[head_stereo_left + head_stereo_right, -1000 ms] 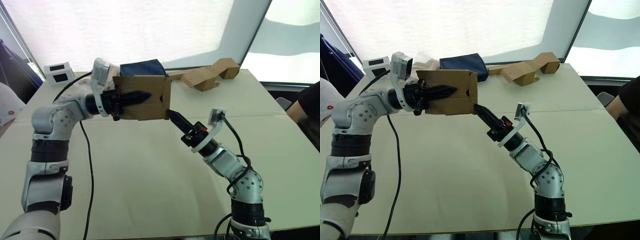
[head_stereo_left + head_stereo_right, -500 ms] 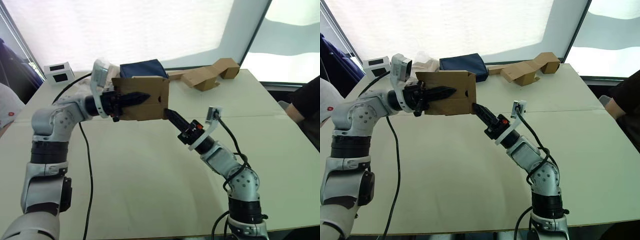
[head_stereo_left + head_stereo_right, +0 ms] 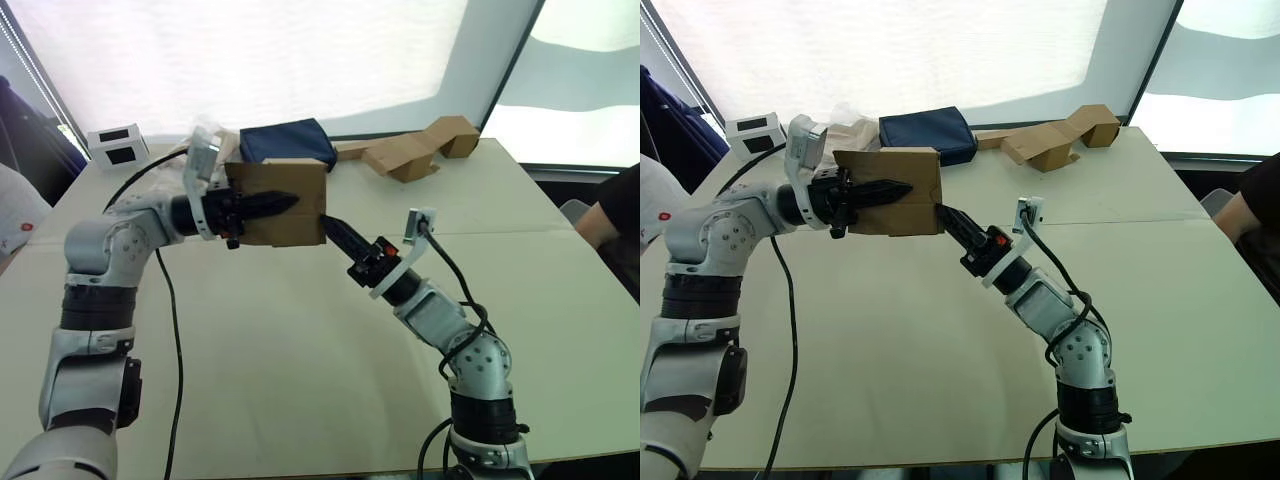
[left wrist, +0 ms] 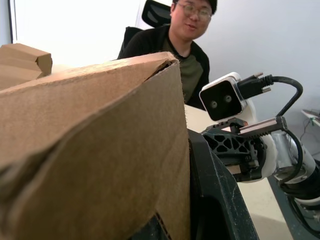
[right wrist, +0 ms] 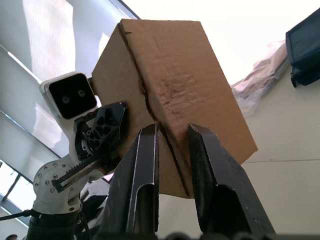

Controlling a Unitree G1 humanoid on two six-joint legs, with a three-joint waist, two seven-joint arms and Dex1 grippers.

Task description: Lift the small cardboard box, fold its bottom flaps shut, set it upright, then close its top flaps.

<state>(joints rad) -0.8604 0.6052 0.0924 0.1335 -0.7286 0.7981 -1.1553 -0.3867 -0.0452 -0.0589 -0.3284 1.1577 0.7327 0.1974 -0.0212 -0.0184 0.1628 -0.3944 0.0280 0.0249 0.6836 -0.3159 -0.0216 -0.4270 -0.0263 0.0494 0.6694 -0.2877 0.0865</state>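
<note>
— Right eye view: where is the small cardboard box (image 3: 895, 190)?

— Lifted above the bench (image 3: 890, 340), left of centre. My left pincer (image 3: 902, 187) pinches its wall; my right pincer (image 3: 939, 212), fingers slightly spread, touches its lower right corner.

No legible text, label, brand, number or sign is to be found on the small cardboard box (image 3: 280, 203) or on anything else shown.
</note>
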